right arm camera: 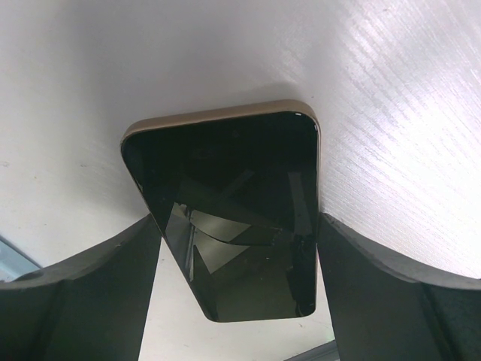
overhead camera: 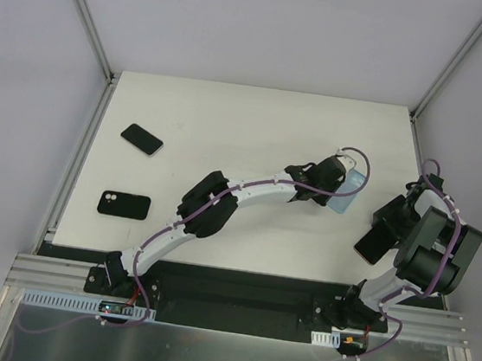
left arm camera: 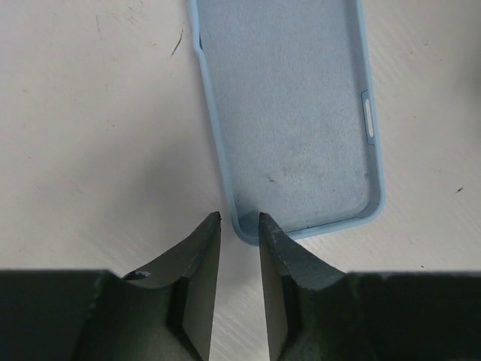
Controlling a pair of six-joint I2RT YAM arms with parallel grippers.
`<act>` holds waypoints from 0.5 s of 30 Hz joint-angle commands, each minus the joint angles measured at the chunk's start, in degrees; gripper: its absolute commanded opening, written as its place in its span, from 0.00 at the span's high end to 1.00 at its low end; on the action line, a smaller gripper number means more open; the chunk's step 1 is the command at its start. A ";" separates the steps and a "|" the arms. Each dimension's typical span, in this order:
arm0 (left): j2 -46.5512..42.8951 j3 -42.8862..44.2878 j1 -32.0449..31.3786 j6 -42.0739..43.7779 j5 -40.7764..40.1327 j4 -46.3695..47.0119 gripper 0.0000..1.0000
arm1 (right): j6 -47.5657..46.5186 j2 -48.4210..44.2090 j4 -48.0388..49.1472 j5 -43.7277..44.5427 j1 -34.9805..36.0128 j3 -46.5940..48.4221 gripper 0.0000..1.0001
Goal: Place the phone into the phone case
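Nearest the front edge of the white wood-grain table [overhead camera: 256, 121], towards its right edge, a flat phone [right arm camera: 225, 188] with a glossy black screen and a tan metal rim is held in the right gripper [right arm camera: 234, 218]. The claw is spread wide across the phone's width, with one finger on each long side. Whether the phone's far end rests on the surface cannot be told. The phone is judged stiff, moderately heavy, and slippery and breakable at the glass, so a hold on the two long metal edges is to be preferred over any pressure on the screen. Towards the left edge, at about the same depth, a matt black handset [overhead camera: 123, 205] is seen lying back-up, with two lenses showing. Farther in, right of centre, a light blue phone case [left arm camera: 293, 113] with a felt-like lining lies open side up on the surface. It is judged light and pliable, likely to slide or flex if pushed, so it is best steadied by its raised rim. The left gripper [left arm camera: 239, 218] is set at the case's near corner, its claw drawn narrow with that corner's rim between the fingertips. A sliver of table shows beside one finger, so no firm pinch can be confirmed. Farthest, near the left edge, a glossy black handset [overhead camera: 141, 139] lies apart from everything else.
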 commanded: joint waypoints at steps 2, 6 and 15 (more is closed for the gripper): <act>0.05 -0.87 -0.23 0.19 -1.21 -1.29 0.76 | 1.00 1.25 1.44 -6.91 1.11 -0.37 0.30; -0.12 -0.78 -0.23 0.27 0.02 -1.20 0.94 | 0.74 1.69 1.26 -7.44 1.64 -0.19 0.30; -14.96 -19.13 0.82 -2.44 -8.58 -1.64 1.00 | -1.37 3.36 0.38 -5.33 8.23 2.01 0.30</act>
